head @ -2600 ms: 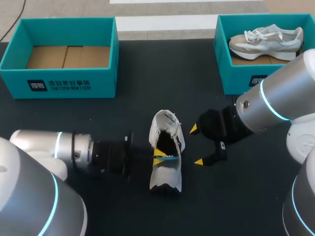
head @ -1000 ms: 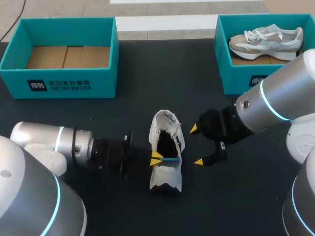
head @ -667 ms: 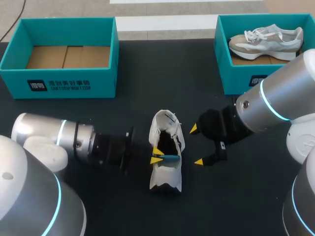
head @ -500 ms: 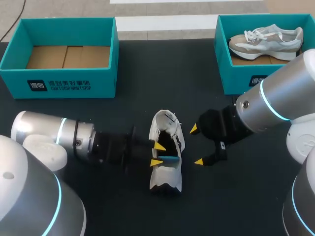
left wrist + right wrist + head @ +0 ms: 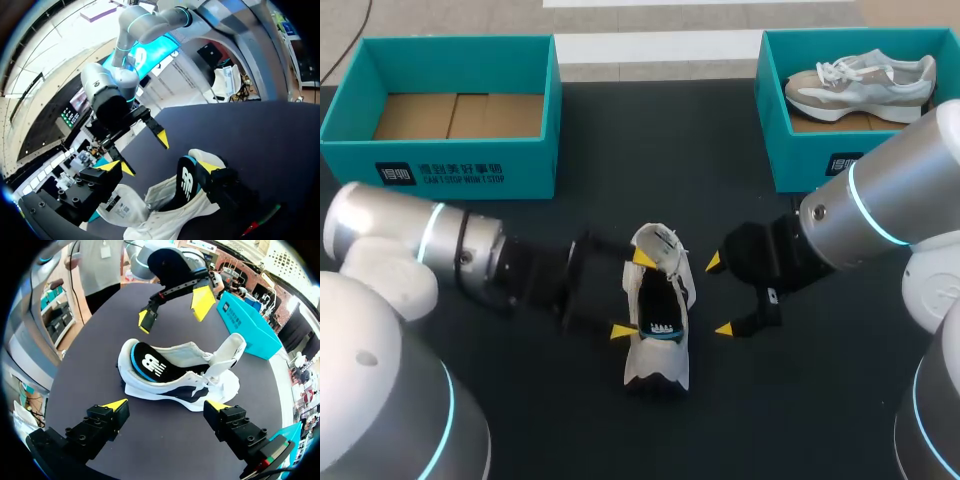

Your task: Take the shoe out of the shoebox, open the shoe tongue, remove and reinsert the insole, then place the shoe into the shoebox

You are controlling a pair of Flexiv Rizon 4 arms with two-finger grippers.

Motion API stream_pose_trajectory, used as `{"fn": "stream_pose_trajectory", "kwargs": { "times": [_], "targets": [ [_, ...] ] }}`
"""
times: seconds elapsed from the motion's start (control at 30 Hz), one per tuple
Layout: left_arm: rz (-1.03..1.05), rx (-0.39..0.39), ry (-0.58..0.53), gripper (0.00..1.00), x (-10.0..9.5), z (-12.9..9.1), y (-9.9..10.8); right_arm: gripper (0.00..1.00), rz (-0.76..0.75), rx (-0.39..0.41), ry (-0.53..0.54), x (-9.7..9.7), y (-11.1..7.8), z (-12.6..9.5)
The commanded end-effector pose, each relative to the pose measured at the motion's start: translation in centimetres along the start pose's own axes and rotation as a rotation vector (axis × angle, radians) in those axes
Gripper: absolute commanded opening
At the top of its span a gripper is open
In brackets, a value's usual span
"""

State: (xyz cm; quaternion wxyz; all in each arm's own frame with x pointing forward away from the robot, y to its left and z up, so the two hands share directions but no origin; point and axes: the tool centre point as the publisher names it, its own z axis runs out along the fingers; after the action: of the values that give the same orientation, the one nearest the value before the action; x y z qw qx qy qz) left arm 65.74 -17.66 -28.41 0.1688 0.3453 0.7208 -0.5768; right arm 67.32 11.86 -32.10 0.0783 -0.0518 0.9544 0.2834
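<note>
Shoe [image 5: 655, 362] mid-table, insole [image 5: 661, 326] inside. My left gripper [image 5: 632, 294] wide open beside it; right gripper [image 5: 719, 296] wide, empty.

Shoes: two, white shoe [image 5: 658, 355] and grey shoe [image 5: 860, 85]
Shoeboxes: two, left shoebox [image 5: 450, 172] and right shoebox [image 5: 800, 160]
Insoles: one insole [image 5: 150, 362]
Grippers: two, left gripper [image 5: 632, 294] and right gripper [image 5: 719, 296]

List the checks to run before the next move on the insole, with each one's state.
1. Left gripper open: ok.
2. Right gripper open, beside the shoe: ok.
3. Shoe lying on the table, out of the box: ok.
4. Tongue pulled open: ok.
5. Insole seated flat: not ok, its heel end rides up.
6. Left shoebox free for the shoe: ok.
</note>
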Motion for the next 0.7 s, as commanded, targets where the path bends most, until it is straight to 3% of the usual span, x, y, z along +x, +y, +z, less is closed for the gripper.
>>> {"fn": "stream_pose_trajectory", "kwargs": {
  "times": [0.03,0.17,0.2,0.3,0.4,0.47,0.7],
  "targets": [
    [-0.029,0.01,0.103,1.0,-1.7,-1.4,-0.4,1.0,0.0,0.0,-0.002,0.1,0.0,0.1],
    [-0.049,0.005,0.182,0.96,-3.2,-2.1,-0.9,1.0,0.0,0.0,-0.002,0.1,0.0,0.1],
    [-0.051,-0.019,0.23,1.0,-3.4,-2.1,-0.9,1.0,0.0,0.0,-0.002,0.1,0.0,0.1],
    [-0.047,-0.042,0.318,1.0,-3.9,-2.1,-1.1,1.0,0.0,0.0,-0.002,0.1,0.0,0.1],
    [-0.034,-0.121,0.417,0.95,-3.9,-1.9,-1.2,1.0,0.0,0.0,-0.002,0.1,0.0,0.1],
    [-0.053,-0.148,0.473,1.0,-4.0,-1.9,-1.3,1.0,0.0,0.0,-0.002,0.1,0.0,0.1],
    [-0.053,-0.148,0.473,1.0,-4.0,-1.9,-1.3,1.0,0.0,0.0,-0.002,0.1,0.0,0.1]
  ]
}}
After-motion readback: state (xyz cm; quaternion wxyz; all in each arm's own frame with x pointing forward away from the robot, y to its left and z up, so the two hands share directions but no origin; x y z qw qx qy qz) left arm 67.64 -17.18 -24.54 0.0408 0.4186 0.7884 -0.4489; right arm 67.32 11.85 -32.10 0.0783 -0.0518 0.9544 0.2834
